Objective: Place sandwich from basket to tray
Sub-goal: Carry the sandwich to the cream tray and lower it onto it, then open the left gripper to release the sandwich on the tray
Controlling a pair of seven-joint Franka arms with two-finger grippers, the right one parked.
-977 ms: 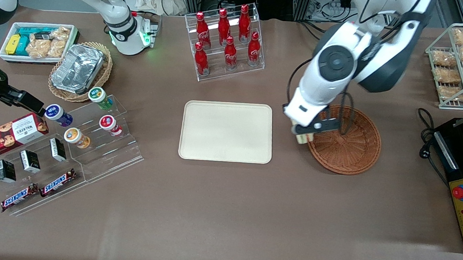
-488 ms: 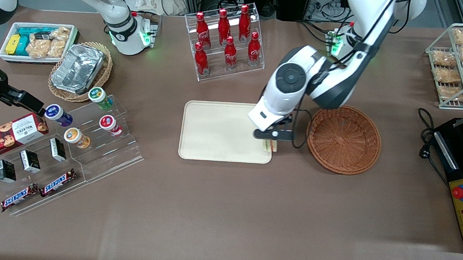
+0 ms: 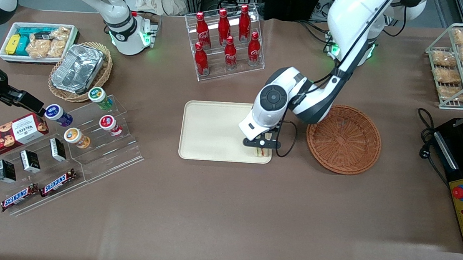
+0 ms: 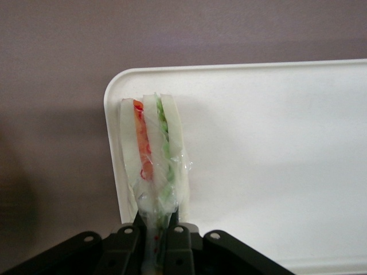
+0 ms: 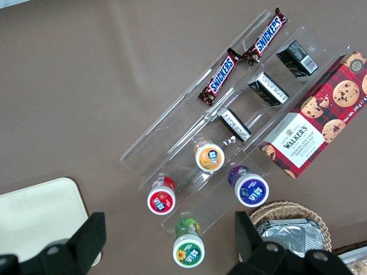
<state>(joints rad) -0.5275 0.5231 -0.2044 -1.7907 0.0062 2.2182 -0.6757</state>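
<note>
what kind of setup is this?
Likely a lab mock-up of a snack kiosk: cola bottle rack, tiered snack display, cabling at the table edge. Tool holds the sandwich over the tray.

The black gripper [image 3: 262,146] grips a pale-bread sandwich [image 4: 152,162] striped orange-red, white and green over a cream-beige tray [image 3: 214,130], beside a reddish-brown woven basket [image 3: 344,139] on the dull brown table [image 3: 224,213].

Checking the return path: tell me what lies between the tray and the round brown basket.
Front view: bare tabletop between tray and basket; only the pincer, holding the sandwich, overhangs the tray's corner.
</note>
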